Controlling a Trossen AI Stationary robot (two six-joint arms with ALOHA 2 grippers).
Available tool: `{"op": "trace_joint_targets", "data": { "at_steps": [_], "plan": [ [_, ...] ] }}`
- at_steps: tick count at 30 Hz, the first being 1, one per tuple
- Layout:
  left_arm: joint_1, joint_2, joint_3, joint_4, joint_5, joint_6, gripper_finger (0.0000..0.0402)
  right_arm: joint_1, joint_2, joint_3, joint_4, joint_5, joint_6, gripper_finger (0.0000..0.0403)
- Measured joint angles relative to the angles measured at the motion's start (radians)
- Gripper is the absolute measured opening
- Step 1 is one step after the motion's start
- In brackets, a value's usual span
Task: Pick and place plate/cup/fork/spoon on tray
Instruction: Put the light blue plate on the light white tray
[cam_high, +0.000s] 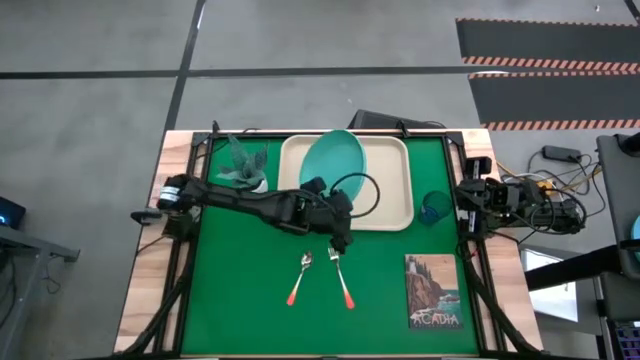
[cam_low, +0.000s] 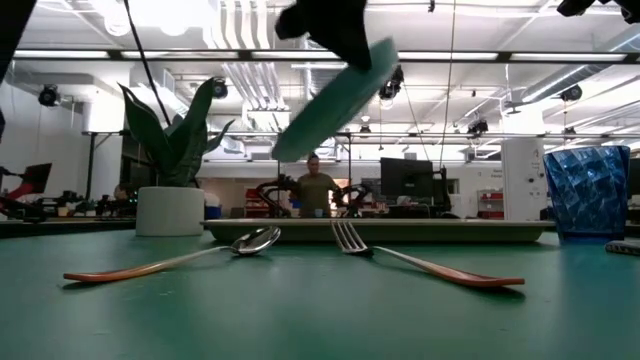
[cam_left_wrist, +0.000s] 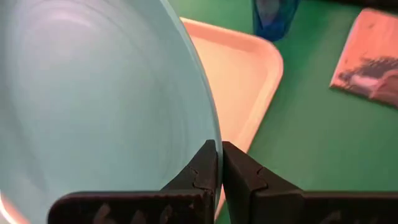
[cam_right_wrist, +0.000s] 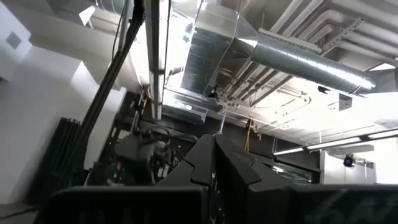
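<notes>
The turquoise plate hangs tilted over the beige tray, held by my left gripper, which is shut on its rim. The blue cup stands on the green mat just right of the tray. The spoon and the fork lie side by side on the mat, nearer than the tray. My right gripper is shut and empty at the table's right edge, pointing up toward the ceiling. My left gripper pinches the plate's rim between its two fingers, one finger on the inner face and one on the underside. In the low view the plate is lifted clear and slopes steeply down from the gripper, above the tray.
A potted plant in a white pot stands left of the tray. A picture book lies at the near right of the mat. A person stands in the room beyond the table.
</notes>
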Motion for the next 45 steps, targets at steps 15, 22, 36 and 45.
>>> {"op": "trace_joint_targets", "data": {
  "at_steps": [15, 22, 36, 45],
  "plan": [
    [0.099, 0.182, 0.008, 0.01, 0.095, 0.104, 0.0, 0.0, 0.0, 0.013, 0.001, 0.0, 0.0, 0.0009],
    [0.111, 0.208, 0.005, 0.017, 0.124, 0.18, 0.0, 0.0, 0.0, 0.013, 0.001, 0.0, -0.002, 0.0009],
    [0.112, 0.206, 0.001, 0.014, 0.133, 0.597, 0.0, 0.0, 0.0, 0.013, 0.0, 0.0, 0.001, 0.0009],
    [0.124, 0.206, -0.023, -0.066, 0.157, 0.603, 0.0, 0.0, 0.0, 0.013, -0.005, 0.0, 0.003, 0.0009]
  ]
}}
